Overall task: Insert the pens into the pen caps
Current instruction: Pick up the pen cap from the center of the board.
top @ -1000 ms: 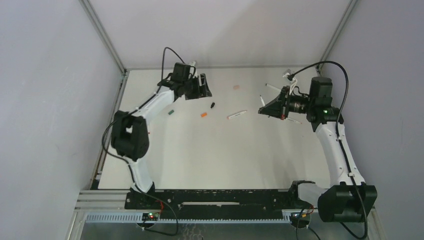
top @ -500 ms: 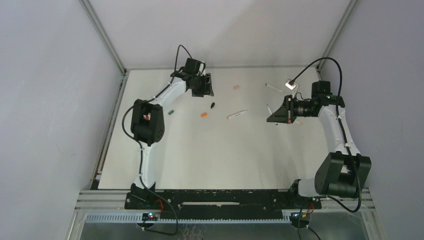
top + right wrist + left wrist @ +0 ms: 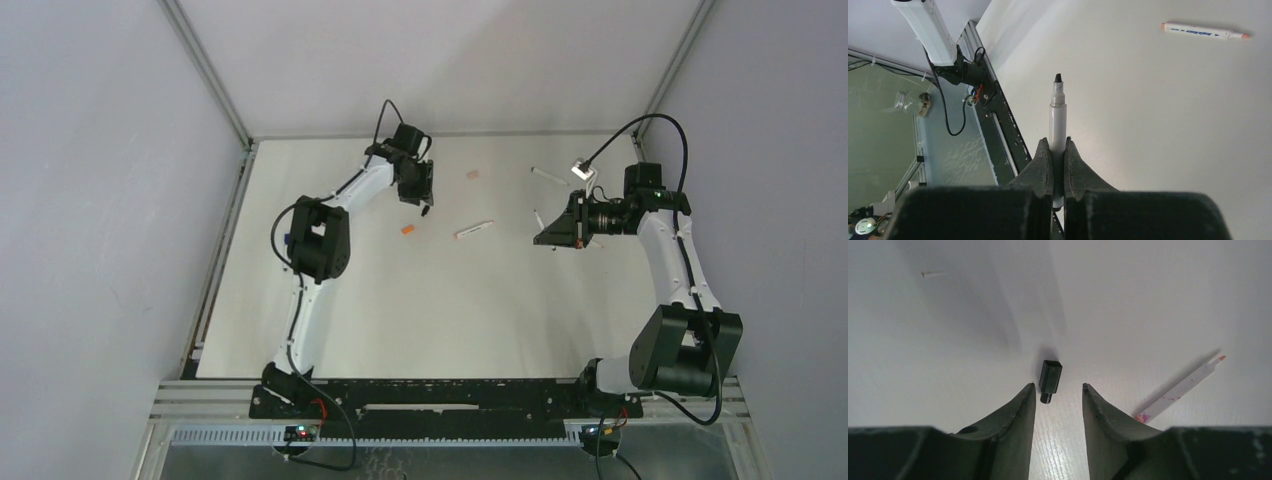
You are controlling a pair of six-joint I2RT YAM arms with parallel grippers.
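Near the far edge of the table, left of centre, the left gripper stands spread. Its jaws sit either side of the black cap, which lies flat and seems not yet touched. The cap looks light, stiff and slick, likely to skid or squirt out of a pinch. Take it across the middle of its flat sides, mouth left clear. Toward the right edge, the right gripper is pressed together on the barrel of a black-tipped pen, held above the surface.
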